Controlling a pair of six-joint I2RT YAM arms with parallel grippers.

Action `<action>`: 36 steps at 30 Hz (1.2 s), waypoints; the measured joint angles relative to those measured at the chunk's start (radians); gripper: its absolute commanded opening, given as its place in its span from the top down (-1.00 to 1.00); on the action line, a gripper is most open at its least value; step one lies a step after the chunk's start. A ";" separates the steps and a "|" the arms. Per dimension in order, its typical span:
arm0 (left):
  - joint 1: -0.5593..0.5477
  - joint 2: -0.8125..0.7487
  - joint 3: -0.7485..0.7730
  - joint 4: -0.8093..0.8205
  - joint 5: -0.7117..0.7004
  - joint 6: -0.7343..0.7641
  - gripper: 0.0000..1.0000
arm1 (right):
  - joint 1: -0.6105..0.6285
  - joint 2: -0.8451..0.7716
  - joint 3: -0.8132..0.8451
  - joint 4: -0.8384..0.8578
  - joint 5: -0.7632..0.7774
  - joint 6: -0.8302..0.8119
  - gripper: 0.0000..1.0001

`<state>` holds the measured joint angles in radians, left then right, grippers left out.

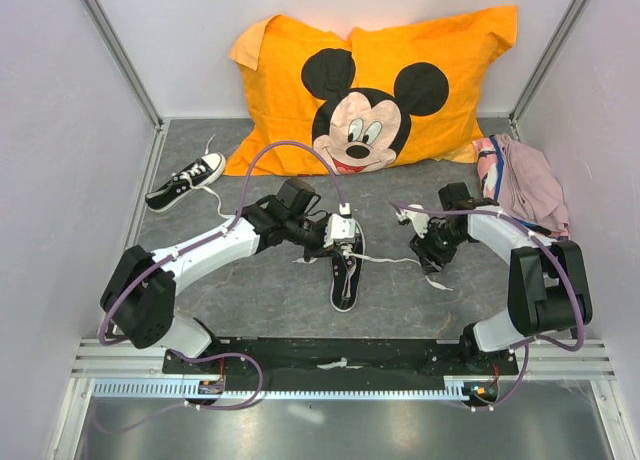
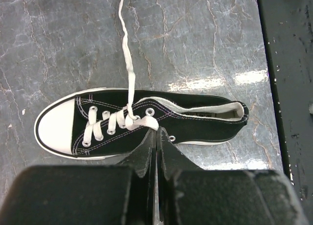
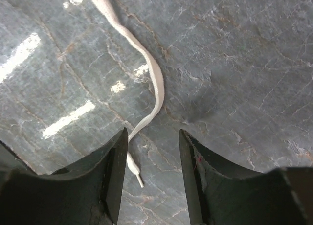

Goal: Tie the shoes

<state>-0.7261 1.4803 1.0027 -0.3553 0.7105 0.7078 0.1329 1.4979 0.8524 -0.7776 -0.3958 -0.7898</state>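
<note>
A black low-top shoe [image 1: 345,275] with white toe cap lies mid-table, toe toward the back wall. In the left wrist view the shoe [image 2: 195,120] lies toe to the left. My left gripper [image 1: 341,236] hangs over its lacing. It [image 2: 157,132] is shut, tips pinching a white lace [image 2: 145,122] at the top eyelets. The other lace [image 2: 126,49] trails away over the table. My right gripper [image 1: 432,252] is open and low, and in its own view [image 3: 153,137] it straddles that lace's [image 3: 155,83] free end. A second shoe [image 1: 186,181] lies far left.
An orange Mickey Mouse pillow [image 1: 375,90] leans on the back wall. A pink cloth [image 1: 525,185] is bunched at the right wall. White walls close the left and right sides. A black base rail [image 1: 330,355] runs along the near edge and shows in the left wrist view [image 2: 288,88].
</note>
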 measured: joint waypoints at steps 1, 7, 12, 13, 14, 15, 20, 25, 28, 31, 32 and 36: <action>0.000 0.000 -0.001 0.001 0.002 0.000 0.97 | 0.001 0.007 -0.003 0.008 0.004 0.004 -0.06; 0.000 0.000 -0.007 0.009 0.008 0.000 0.97 | 0.059 0.027 -0.029 0.077 0.055 0.049 1.00; 0.000 0.000 -0.027 0.020 0.018 0.003 0.97 | 0.078 0.040 -0.018 0.090 0.060 0.108 1.00; 0.000 -0.001 -0.033 0.021 0.023 0.005 0.97 | 0.079 0.040 -0.010 0.089 0.056 0.127 1.00; 0.000 -0.002 -0.039 0.021 0.026 0.009 0.97 | 0.079 0.040 -0.001 0.089 0.049 0.140 1.00; 0.000 -0.003 -0.045 0.021 0.026 0.014 0.97 | 0.079 0.040 0.024 0.077 0.034 0.158 1.00; 0.000 -0.027 -0.076 0.028 0.030 0.039 0.97 | 0.083 0.040 0.248 0.064 -0.066 0.256 1.00; 0.000 -0.046 -0.096 0.056 0.034 0.056 0.97 | 0.139 0.052 0.477 0.102 -0.171 0.370 1.00; 0.000 -0.047 -0.102 0.077 0.034 0.064 0.97 | 0.225 0.099 0.556 0.158 -0.225 0.456 1.00; 0.000 -0.051 -0.111 0.095 0.034 0.070 0.97 | 0.306 0.177 0.589 0.218 -0.265 0.537 1.00; 0.000 -0.055 -0.116 0.101 0.034 0.072 0.97 | 0.326 0.202 0.589 0.237 -0.271 0.560 1.00; 0.000 -0.077 -0.144 0.126 0.033 0.077 0.97 | 0.395 0.300 0.587 0.290 -0.285 0.642 0.72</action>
<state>-0.7258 1.4029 0.8585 -0.2291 0.7437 0.7849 0.5282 1.7981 1.4395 -0.4877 -0.6807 -0.1474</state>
